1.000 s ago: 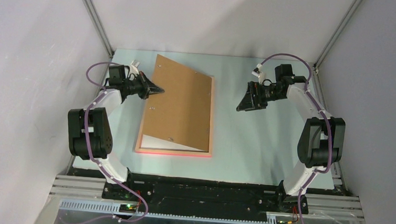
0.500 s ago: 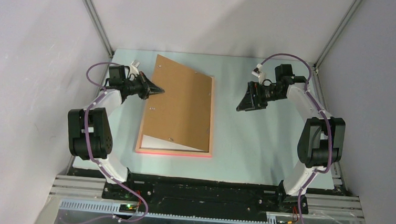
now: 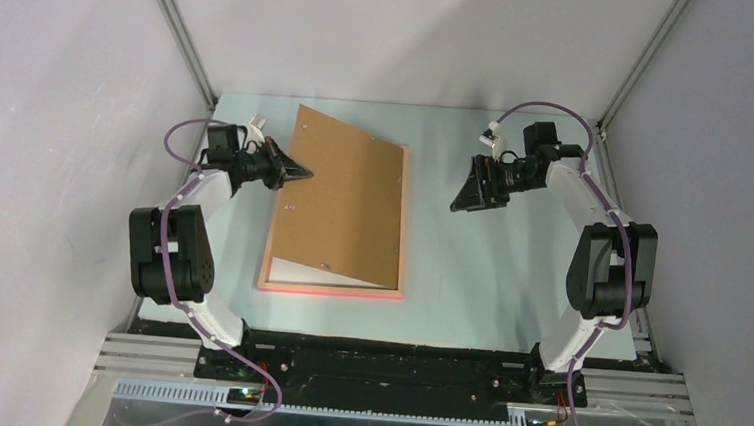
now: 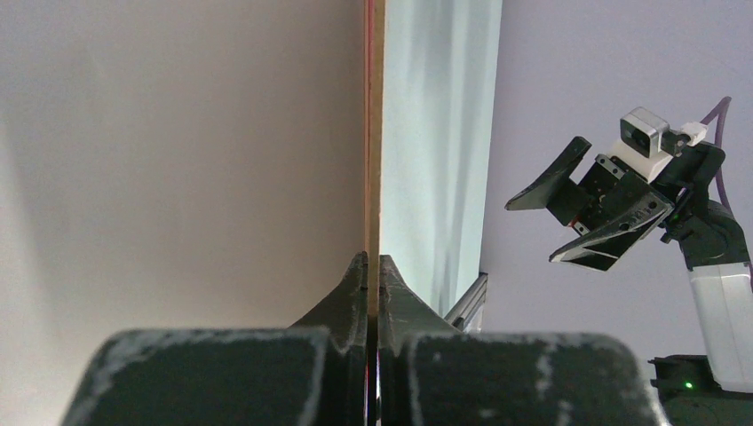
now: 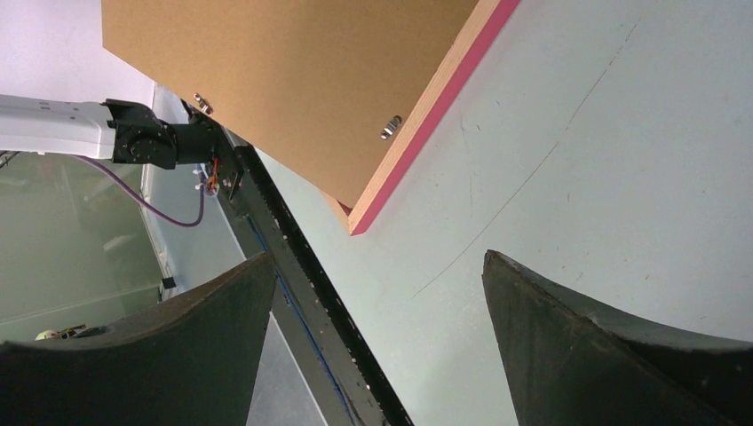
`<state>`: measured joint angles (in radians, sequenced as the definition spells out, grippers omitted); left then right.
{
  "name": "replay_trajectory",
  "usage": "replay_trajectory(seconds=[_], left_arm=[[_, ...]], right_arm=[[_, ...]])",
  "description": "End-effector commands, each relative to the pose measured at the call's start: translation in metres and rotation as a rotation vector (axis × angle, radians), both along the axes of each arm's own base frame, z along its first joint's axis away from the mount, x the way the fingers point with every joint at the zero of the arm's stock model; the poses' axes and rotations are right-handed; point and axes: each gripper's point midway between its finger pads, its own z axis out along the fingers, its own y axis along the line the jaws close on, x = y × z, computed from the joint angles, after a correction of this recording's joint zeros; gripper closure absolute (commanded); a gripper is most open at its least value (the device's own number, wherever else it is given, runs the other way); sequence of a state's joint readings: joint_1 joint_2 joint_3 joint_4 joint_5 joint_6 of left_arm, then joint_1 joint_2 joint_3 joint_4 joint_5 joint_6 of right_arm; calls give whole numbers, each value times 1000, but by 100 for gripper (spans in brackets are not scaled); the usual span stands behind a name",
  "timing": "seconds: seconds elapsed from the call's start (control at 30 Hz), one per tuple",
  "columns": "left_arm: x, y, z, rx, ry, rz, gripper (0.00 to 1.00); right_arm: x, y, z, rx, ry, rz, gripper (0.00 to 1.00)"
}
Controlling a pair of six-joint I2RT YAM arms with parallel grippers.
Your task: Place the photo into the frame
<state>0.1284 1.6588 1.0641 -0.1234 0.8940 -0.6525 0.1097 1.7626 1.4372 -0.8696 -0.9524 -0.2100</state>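
Pressed together, the left gripper's (image 3: pixel 296 170) jaws pinch the left edge of the brown backing board (image 3: pixel 349 196) in the top external view, holding that side up while the board's right side rests along the frame's right rail. The salmon-bordered frame (image 3: pixel 327 291) lies flat on the table (image 3: pixel 469 270). A white wedge shows under the raised board at the near-left: that looks like the photo (image 3: pixel 299 268), white back up, lying inside the frame. The right gripper (image 3: pixel 466 195) hovers off to the right, near the frame, touching nothing.

Over to the left wrist: the two fingers (image 4: pixel 355 284) meet on the board's thin edge, which runs straight up the view. Beyond it the right gripper hangs above the table, jaws spread wide, nothing between them.

Right wrist now: both fingers stand far apart, nothing in the gap. Ahead lie the board's far corner, a small metal clip (image 5: pixel 391 127) and the frame's pink rim.

My read: the board wants closing over the photo. Lower the pinched edge slowly, with the right side seated against the rail so the board hinges down rather than slides. Any sideways drag could shift the print. Let go only once the board sits flat inside the border.
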Motion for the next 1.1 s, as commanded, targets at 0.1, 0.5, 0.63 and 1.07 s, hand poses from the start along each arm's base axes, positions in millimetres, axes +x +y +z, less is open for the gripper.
replay_trajectory(seconds=[0.1,0.5,0.63,1.07], left_arm=[[-7,-11,36,-31,-64,-67,100],[-10,-11,33,-24,-38,-73,100],[-10,-10,31,-17,-36,-74,100],[-5,-11,25,8,-42,-87,100]], right_arm=[[1,2,-2,0,-2,9,10],[0,2,-2,-3,-1,10,10],[0,2,-2,-4,0,10,10],[-1,1,-4,-10,0,13,10]])
